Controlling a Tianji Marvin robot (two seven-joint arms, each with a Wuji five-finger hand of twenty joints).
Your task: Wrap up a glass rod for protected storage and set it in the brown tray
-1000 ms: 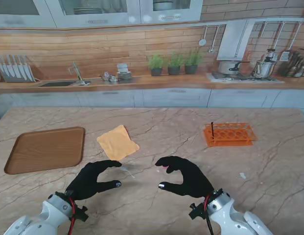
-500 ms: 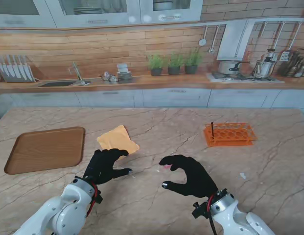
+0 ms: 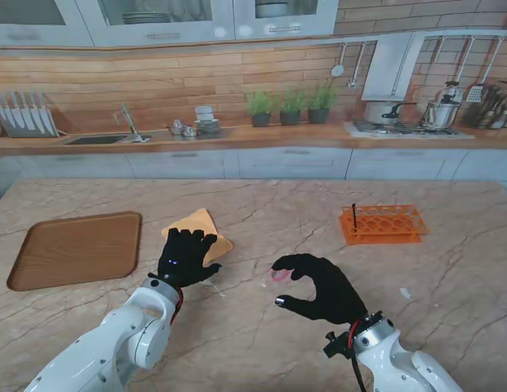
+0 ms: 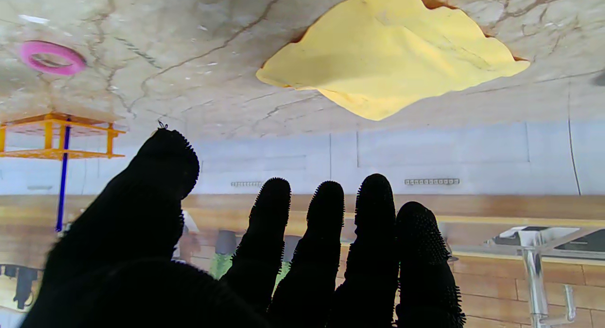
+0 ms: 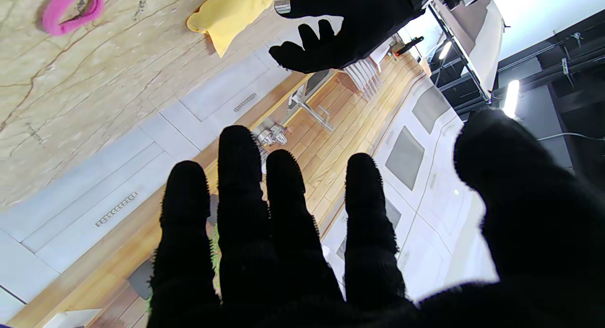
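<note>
Knit-gloved left hand [image 3: 186, 256] hovers, fingers spread, over crumpled yellow cloth [image 3: 206, 229].

Soft yellow cloth [image 3: 201, 231], glossy marble table [image 3: 261, 212]

No readable text, label, brand or number on anything in view.

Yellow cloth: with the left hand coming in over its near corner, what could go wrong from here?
1. The left hand is open over the cloth, which lies rumpled; a grab may bunch it rather than spread it.
2. The rod stands in the rack, far to the right; neither hand holds it.
3. The right hand hovers by the pink ring and might knock it.
</note>
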